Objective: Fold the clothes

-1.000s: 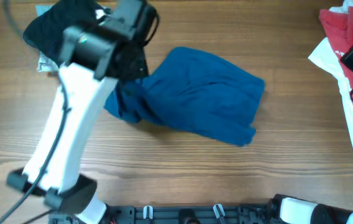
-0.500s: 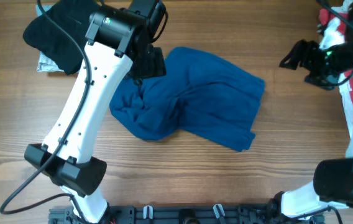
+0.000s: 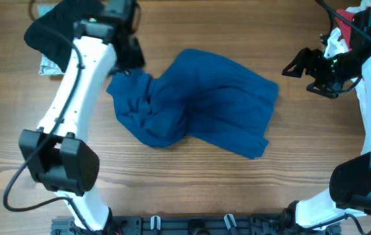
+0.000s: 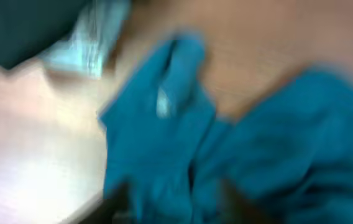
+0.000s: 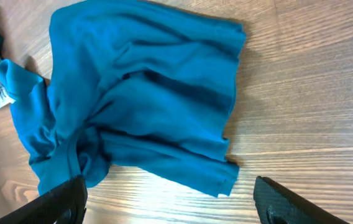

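The clothes in hand are a royal-blue shirt [image 3: 205, 98], lying crumpled in the middle of the wooden table [image 3: 192, 189]; the right wrist view shows the shirt [image 5: 151, 93] whole. My left gripper [image 3: 131, 62] is at its upper left corner. In the blurred left wrist view the left gripper [image 4: 183, 202] is open above the blue shirt [image 4: 276, 137], with no cloth between its fingers. My right gripper [image 3: 298, 77] hangs open to the right of the shirt, and in the right wrist view that gripper [image 5: 173, 205] holds nothing.
A black garment [image 3: 51, 29] lies at the back left over a pale packet [image 3: 45, 65]. A red and white garment [image 3: 350, 16] lies at the back right behind the right arm. Bare wood runs along the front edge.
The left gripper has come down above the shirt's upper left corner. The right arm has come in from the right with its gripper open.
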`<move>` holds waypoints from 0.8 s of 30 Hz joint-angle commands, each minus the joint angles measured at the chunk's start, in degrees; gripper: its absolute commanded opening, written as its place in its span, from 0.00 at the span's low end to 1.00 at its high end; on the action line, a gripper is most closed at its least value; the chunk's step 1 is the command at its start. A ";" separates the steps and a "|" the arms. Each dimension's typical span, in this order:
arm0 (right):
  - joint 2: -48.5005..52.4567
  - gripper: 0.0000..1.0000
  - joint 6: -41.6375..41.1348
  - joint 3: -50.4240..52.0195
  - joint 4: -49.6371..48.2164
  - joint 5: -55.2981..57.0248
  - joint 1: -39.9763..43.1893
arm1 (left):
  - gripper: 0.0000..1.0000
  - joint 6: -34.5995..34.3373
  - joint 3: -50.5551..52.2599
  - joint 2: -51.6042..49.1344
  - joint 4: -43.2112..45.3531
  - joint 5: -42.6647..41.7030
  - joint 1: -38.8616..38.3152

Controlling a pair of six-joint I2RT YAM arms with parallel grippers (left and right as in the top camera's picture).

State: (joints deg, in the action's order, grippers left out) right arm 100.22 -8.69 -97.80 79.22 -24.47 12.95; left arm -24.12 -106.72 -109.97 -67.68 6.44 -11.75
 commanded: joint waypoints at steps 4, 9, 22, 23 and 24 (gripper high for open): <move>-0.31 0.84 1.16 0.44 -1.75 -1.51 -0.26 | 0.04 9.09 -0.31 -9.35 22.40 -2.97 3.56; -0.31 0.82 1.20 0.44 -2.05 -1.29 -2.27 | 0.04 12.17 -0.31 -20.92 39.95 -2.93 4.39; -0.31 0.79 -2.40 0.44 -4.24 5.60 -11.98 | 0.04 12.20 -0.31 -29.00 45.83 -0.55 12.68; -0.31 0.79 -2.40 0.44 -3.98 5.60 -11.98 | 0.04 12.15 -0.31 -29.00 46.60 -0.50 13.29; -0.31 0.79 -2.40 0.44 -3.54 5.60 -11.98 | 0.04 12.13 -0.31 -29.05 47.23 -0.37 14.19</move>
State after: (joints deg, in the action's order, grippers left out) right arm 100.22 -10.39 -97.73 75.24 -20.05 0.95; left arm -12.73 -106.76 -137.60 -21.67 4.34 -0.51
